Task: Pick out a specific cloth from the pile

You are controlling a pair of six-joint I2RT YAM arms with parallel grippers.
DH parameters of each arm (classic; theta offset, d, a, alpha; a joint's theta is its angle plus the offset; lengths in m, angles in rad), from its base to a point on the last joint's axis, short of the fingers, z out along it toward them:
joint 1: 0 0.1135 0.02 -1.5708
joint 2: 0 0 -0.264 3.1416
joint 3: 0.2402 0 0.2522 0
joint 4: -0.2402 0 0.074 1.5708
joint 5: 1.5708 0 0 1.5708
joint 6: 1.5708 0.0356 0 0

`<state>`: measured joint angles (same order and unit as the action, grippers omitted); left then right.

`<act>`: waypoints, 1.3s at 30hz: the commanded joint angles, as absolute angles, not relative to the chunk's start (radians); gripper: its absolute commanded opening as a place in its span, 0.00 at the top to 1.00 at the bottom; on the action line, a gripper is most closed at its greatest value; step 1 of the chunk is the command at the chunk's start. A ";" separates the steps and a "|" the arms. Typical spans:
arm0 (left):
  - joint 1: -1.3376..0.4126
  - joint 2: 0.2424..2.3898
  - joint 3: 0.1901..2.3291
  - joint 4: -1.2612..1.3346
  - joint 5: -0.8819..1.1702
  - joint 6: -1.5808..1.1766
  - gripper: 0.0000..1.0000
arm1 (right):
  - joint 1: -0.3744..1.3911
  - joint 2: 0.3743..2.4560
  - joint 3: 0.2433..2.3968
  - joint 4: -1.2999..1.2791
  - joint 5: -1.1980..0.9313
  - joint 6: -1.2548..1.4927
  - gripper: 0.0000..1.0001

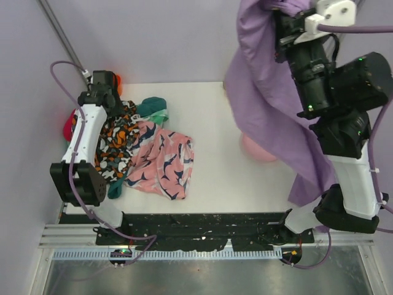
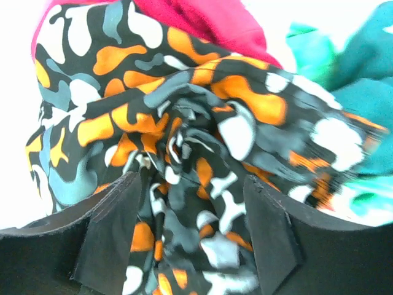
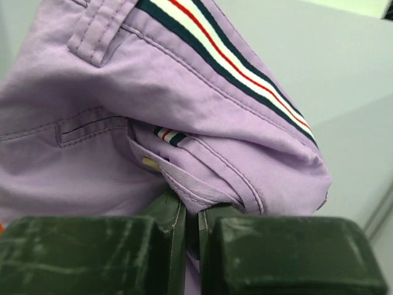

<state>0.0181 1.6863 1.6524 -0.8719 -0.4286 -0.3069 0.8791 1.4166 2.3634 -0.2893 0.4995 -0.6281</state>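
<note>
Item 1, right gripper (image 3: 191, 215): raised high above the table (image 1: 209, 110), its 2 fingers (image 3: 166, 227) pressed together on a fold of the cloth (image 1: 264, 92), pinched just under the striped band (image 3: 233, 58). Item 2, cloth: plain lilac fabric with a belt loop and a pocket seam, and a band in navy, white and red. It hangs from the right gripper in 1 long drape, its lower end reaching down beside that arm's base. Item 3, pink plate (image 1: 256, 150): on the table below the right gripper, partly hidden behind the hanging cloth. Item 4, left gripper (image 2: 190, 221): low over the pile (image 1: 141, 147), its 2 fingers spread wide apart, with folds of the patterned cloth (image 2: 184, 123) bunched in the gap between them; whether the pads touch the fabric cannot be told. Item 5, pile: the patterned cloth, in orange, black, white and grey, lies directly at the left gripper. A magenta piece (image 2: 202, 18) lies beyond the fingertips and a teal piece (image 2: 362, 67) ahead to their right. A pink cloth (image 1: 163, 163) with navy shapes is spread flat on the right of that arm, well apart from the lilac cloth.
</note>
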 commanded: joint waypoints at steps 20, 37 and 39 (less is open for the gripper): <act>-0.314 1.258 1.212 -0.597 -0.018 -0.439 0.00 | 0.868 1.327 2.092 -0.120 0.425 -0.383 0.95; -0.413 1.170 1.060 -0.563 -0.067 -0.511 0.00 | 0.776 0.856 0.899 -0.140 0.482 0.161 0.95; -0.413 1.172 1.057 -0.560 -0.069 -0.515 0.00 | 0.766 0.911 0.824 -0.135 0.456 0.233 0.95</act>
